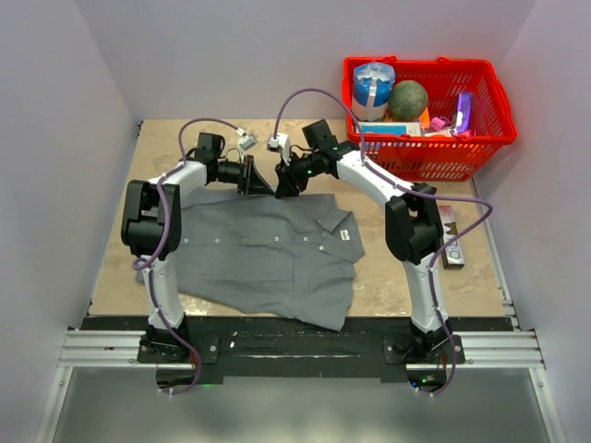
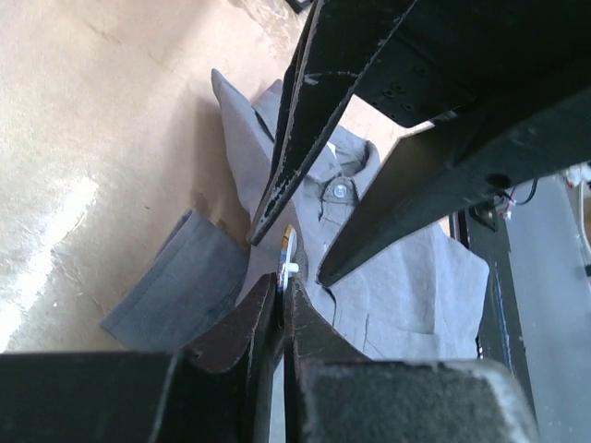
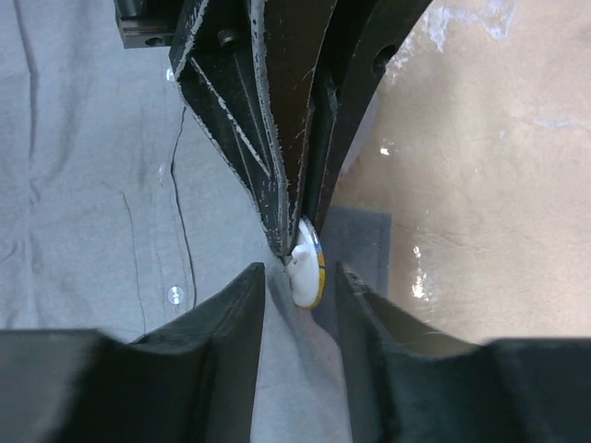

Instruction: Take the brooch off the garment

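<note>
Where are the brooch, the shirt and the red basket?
brooch (image 3: 314, 272): right wrist view, on its yellow rim.
shirt (image 1: 259, 254): top view, on the middle of its front.
basket (image 1: 443, 159): top view, on its near red wall.

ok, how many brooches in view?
1. The brooch is edge-on, pinched by the left gripper with jaws shut, between the open jaws of the right gripper, above the grey shirt. No others visible; folds could hide one.

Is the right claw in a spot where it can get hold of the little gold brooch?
Probably yes. The brooch sits in the gap between the open fingers of the right claw, with nothing blocking them. The left claw, shut on the brooch, crowds it closely, so room looks tight.
</note>
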You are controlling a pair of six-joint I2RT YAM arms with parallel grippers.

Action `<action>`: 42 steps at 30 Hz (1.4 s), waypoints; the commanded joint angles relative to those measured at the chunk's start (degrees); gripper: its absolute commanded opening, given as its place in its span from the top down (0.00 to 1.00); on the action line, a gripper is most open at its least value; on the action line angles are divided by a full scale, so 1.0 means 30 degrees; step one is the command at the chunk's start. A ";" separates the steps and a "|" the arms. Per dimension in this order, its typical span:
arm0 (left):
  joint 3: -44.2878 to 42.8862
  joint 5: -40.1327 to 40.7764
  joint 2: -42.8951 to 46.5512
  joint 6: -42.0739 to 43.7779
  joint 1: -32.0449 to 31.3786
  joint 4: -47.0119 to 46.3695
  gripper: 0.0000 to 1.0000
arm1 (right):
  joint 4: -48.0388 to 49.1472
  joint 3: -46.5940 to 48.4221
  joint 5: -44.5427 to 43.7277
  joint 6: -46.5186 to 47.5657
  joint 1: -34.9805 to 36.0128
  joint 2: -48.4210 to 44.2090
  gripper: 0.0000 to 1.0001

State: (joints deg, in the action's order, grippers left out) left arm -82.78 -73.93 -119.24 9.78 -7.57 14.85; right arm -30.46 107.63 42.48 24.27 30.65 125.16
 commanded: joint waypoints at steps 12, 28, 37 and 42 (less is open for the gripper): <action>-0.1849 -0.0903 0.0079 0.4354 -0.0024 0.3953 1.00 | -0.0102 0.1124 0.1426 -0.0824 -0.0140 0.0671 0.73; -0.3576 0.0064 -0.0683 0.6905 0.0093 0.6767 0.82 | -0.1098 0.0860 0.1632 0.0464 -0.0169 0.0554 1.00; -0.5157 0.0180 -0.1765 0.9744 0.0093 1.0217 0.92 | -0.0892 0.0714 0.1514 0.0054 -0.0198 0.0467 1.00; -0.5043 0.0852 -0.1709 1.0132 0.0093 1.0347 0.78 | -0.0599 0.0596 0.1748 -0.0473 -0.0257 0.0525 1.00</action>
State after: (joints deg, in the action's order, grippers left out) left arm -96.27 -73.45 -124.29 37.32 -7.77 43.66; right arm -32.14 108.79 46.04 23.59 30.04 127.24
